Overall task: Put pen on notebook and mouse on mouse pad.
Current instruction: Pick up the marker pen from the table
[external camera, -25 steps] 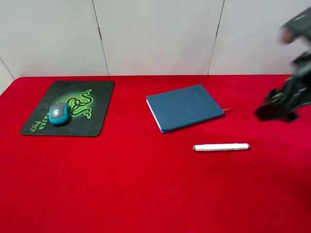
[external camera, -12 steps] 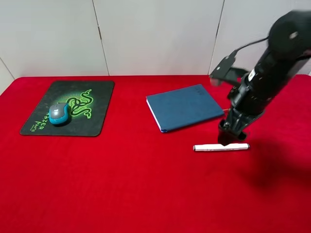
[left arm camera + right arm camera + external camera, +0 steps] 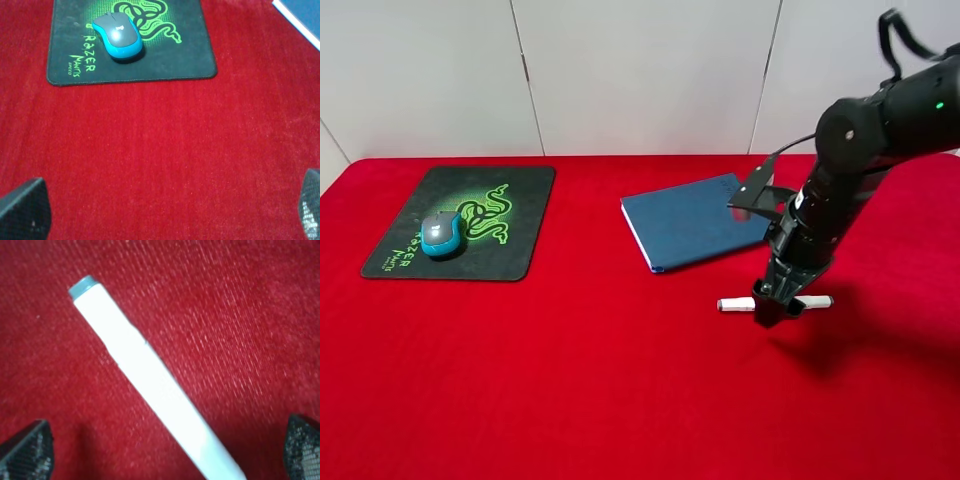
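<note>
The white pen [image 3: 732,304] lies on the red cloth in front of the dark blue notebook [image 3: 690,222]. My right gripper [image 3: 770,308] stands low over the pen's middle, open. In the right wrist view the pen [image 3: 150,385] runs between the two fingertips [image 3: 25,450] without touching either. At the far left the grey and teal mouse [image 3: 442,233] sits on the black mouse pad [image 3: 532,200]. My left gripper [image 3: 167,212] is open and holds nothing, well short of the mouse [image 3: 117,35] and the mouse pad [image 3: 185,60]. The left arm does not show in the high view.
Red cloth [image 3: 570,380] covers the whole table, with white wall panels [image 3: 640,70] behind it. A corner of the notebook [image 3: 302,15] shows at the edge of the left wrist view. The right arm's shadow falls on the cloth to the pen's right.
The right arm has swung in from the right edge and come down over the pen. The pen, notebook, mouse and pad have not moved.
</note>
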Action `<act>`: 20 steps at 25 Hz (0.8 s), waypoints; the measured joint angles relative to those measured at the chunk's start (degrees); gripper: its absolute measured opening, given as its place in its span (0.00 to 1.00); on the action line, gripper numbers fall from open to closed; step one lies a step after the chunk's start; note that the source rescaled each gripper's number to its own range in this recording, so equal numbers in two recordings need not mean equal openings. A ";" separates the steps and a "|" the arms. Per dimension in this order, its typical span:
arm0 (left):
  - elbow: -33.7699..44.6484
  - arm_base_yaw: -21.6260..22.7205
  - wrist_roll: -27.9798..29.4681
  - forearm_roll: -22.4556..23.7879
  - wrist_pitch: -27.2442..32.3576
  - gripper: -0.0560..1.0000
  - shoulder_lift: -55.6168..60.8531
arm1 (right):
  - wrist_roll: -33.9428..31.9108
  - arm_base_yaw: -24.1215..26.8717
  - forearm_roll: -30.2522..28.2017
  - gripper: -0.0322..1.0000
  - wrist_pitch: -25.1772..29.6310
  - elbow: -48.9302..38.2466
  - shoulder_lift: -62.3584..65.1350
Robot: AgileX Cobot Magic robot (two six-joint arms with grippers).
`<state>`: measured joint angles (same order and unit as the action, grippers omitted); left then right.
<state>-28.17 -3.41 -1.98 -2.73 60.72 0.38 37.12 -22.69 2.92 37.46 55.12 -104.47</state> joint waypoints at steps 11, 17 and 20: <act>0.00 0.00 0.00 0.00 -0.04 1.00 0.00 | 0.02 0.00 -0.05 1.00 -2.67 0.00 -3.15; 0.00 0.00 0.00 0.00 -0.28 1.00 0.00 | 0.02 0.00 -0.43 0.82 -2.60 0.00 -3.57; 0.00 0.00 0.00 0.00 -0.34 1.00 0.00 | 0.02 0.00 -0.73 0.77 -2.42 0.00 -3.64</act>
<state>-28.17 -3.41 -1.98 -2.73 60.38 0.38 37.14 -22.69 2.19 35.04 55.12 -108.11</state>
